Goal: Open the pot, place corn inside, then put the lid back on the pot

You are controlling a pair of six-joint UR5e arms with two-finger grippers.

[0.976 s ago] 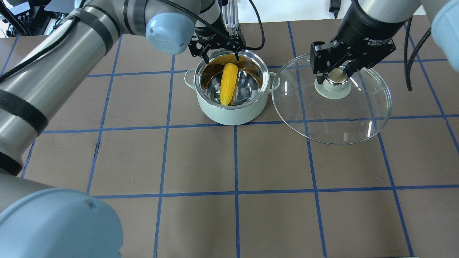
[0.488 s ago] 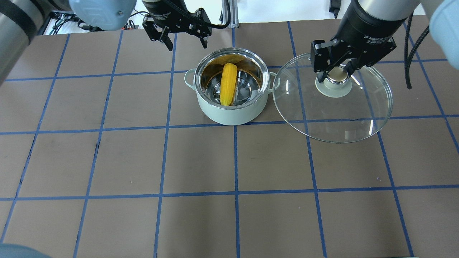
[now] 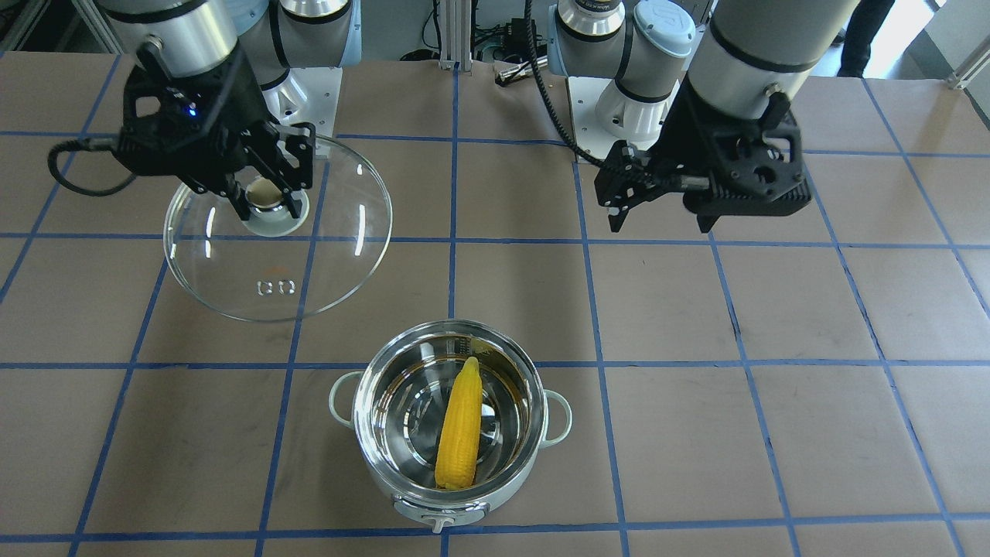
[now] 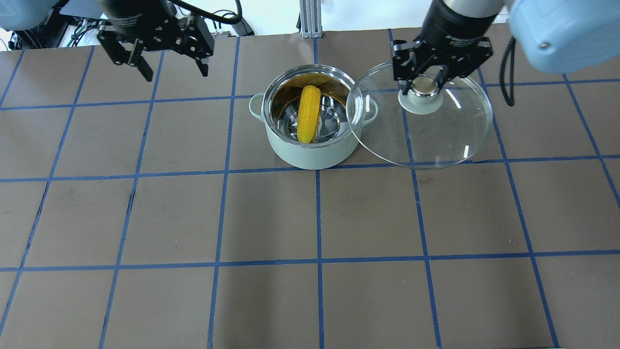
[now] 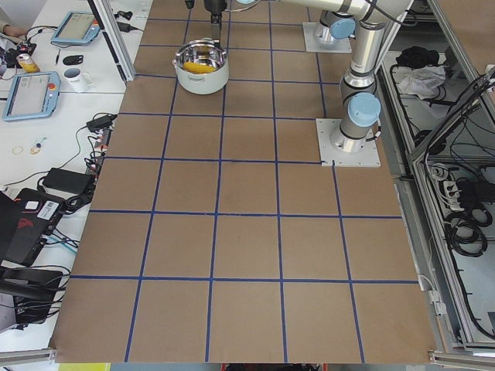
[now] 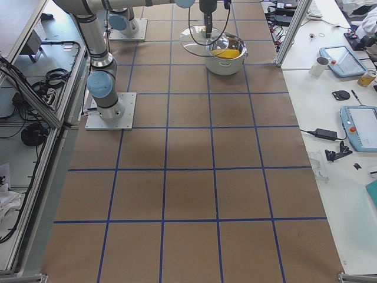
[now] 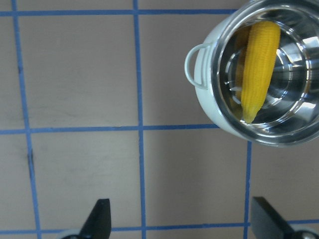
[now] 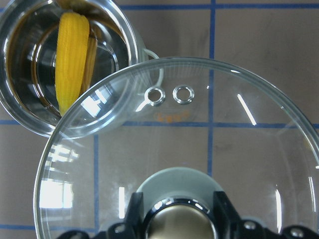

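The mint-green pot [image 4: 310, 155] stands open at the table's far middle, with the yellow corn [image 4: 309, 114] lying inside, leaning on the steel wall. My right gripper [image 4: 423, 86] is shut on the knob of the glass lid [image 4: 436, 135] and holds it just right of the pot; the lid's left edge overlaps the pot's right rim. My left gripper [image 4: 174, 72] is open and empty, well left of the pot. The front view shows the pot [image 3: 402, 503], corn [image 3: 459, 433], lid [image 3: 332, 232], right gripper [image 3: 265, 203] and left gripper [image 3: 661, 220]. The right wrist view shows the lid [image 8: 199, 149] partly over the pot [image 8: 20, 74].
The brown table [image 4: 271, 218] carries a blue tape grid. An aluminium post [image 4: 306, 19] stands behind the pot. In the left wrist view the pot [image 7: 212, 99] and corn [image 7: 259, 64] sit at the upper right. Side desks hold tablets [image 6: 344, 59] and a mug [image 6: 318, 66].
My left gripper has drawn back from over the pot and moved left, open. My right gripper has carried the lid left until its edge overlaps the pot's right rim.
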